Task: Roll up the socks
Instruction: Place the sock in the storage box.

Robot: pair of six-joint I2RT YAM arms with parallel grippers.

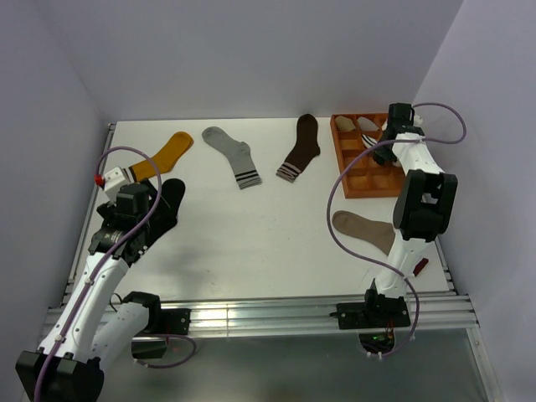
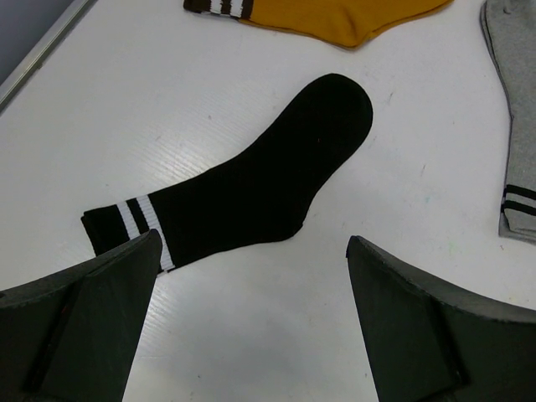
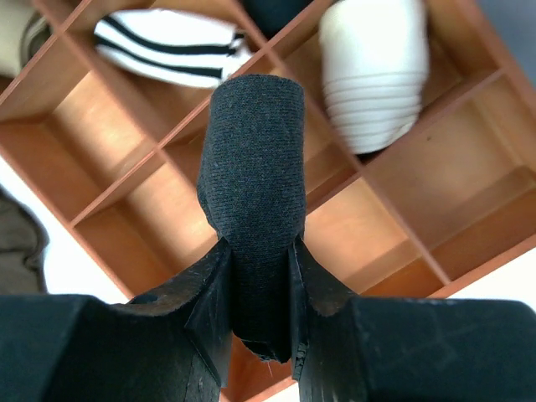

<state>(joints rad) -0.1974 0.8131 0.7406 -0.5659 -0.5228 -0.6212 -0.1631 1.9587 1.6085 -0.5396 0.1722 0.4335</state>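
Observation:
A rolled charcoal-black sock (image 3: 255,167) is clamped between the fingers of my right gripper (image 3: 260,247), which is shut on it and hangs above the wooden compartment tray (image 3: 109,126). In the top view that gripper (image 1: 399,126) is over the tray's far end. A black sock with white cuff stripes (image 2: 251,193) lies flat on the table just ahead of my left gripper (image 2: 254,251), which is wide open and holds nothing. From above, this sock (image 1: 172,197) lies partly hidden under the left gripper (image 1: 138,219). A taupe sock (image 1: 362,228) lies flat by the right arm, its cuff end showing past the arm.
The tray (image 1: 345,172) holds a white roll (image 3: 373,71) and a white roll with black stripes (image 3: 172,50). A mustard sock (image 1: 169,153), a grey sock (image 1: 228,149) and a dark brown sock (image 1: 301,146) lie along the back. Walls close in on three sides.

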